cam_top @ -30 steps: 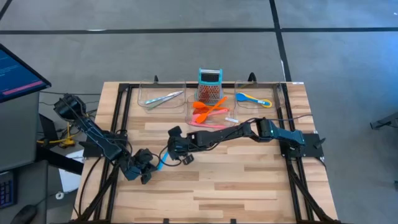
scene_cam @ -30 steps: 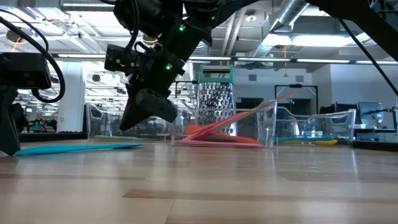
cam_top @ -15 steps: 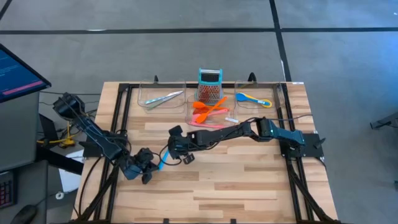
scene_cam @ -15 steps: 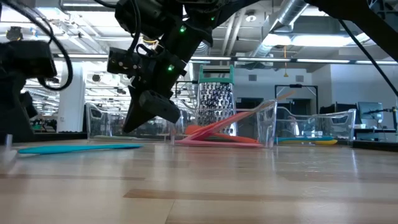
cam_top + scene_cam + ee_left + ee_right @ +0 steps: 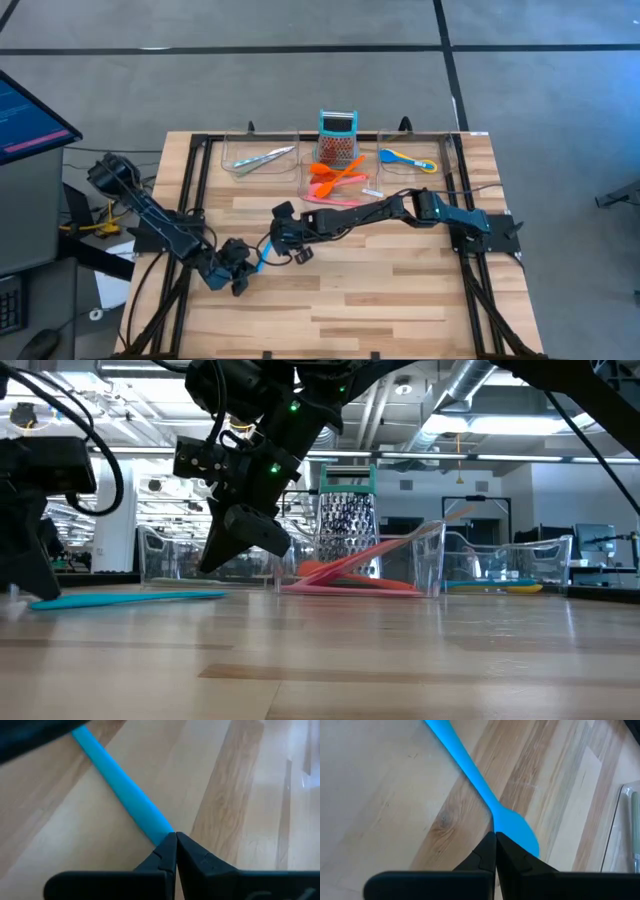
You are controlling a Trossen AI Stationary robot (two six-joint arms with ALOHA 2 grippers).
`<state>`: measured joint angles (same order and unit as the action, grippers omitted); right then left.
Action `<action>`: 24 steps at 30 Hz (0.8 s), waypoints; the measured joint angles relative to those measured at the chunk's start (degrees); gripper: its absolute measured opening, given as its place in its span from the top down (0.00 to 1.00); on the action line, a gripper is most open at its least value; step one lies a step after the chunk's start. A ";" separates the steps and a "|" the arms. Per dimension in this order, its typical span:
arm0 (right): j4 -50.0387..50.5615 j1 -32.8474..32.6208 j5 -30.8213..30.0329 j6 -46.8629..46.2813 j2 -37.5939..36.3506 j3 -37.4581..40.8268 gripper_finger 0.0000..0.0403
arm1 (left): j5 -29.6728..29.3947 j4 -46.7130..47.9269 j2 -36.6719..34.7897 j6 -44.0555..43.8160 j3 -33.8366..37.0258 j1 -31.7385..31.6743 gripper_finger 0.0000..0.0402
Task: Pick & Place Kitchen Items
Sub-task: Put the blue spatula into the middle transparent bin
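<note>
Two claws are closed and empty over the blue spoon (image 5: 485, 795) lying flat on the tabletop (image 5: 400, 290): left claw (image 5: 175, 840) at its handle, right claw (image 5: 494, 837) beside its bowl. One should be opened before lowering.

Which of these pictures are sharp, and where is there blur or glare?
High view: evenly lit, sharp. Low view: the near table is soft, the ceiling lamps behind glare. Left wrist view: the blue spoon and wood are blurred, being very close. Right wrist view: the wood grain is crisp.
</note>
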<state>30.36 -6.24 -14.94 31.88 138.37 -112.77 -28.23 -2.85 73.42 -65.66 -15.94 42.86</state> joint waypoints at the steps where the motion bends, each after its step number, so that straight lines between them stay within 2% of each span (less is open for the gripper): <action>1: 0.13 0.01 0.00 0.00 0.00 0.00 1.00 | 0.59 -0.32 0.61 -0.60 -0.05 -0.28 1.00; 6: 0.51 0.33 -0.06 0.00 0.00 0.00 1.00 | 1.73 -1.38 3.63 -2.62 -0.31 -0.52 1.00; 13: 0.85 1.37 -0.08 0.75 0.00 0.00 0.98 | 2.15 -1.32 4.03 -2.74 -0.24 -0.52 1.00; 17: 0.32 1.99 -0.09 1.27 -0.02 0.00 0.91 | 2.30 -1.23 4.05 -2.74 -0.22 -0.52 1.00; 24: -0.80 1.50 -0.11 2.98 -0.04 0.00 0.72 | 2.52 -1.16 4.08 -2.74 -0.20 -0.52 1.00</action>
<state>29.56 -4.74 -15.05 34.86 138.32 -112.77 -25.71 -4.01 77.50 -68.40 -16.14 42.35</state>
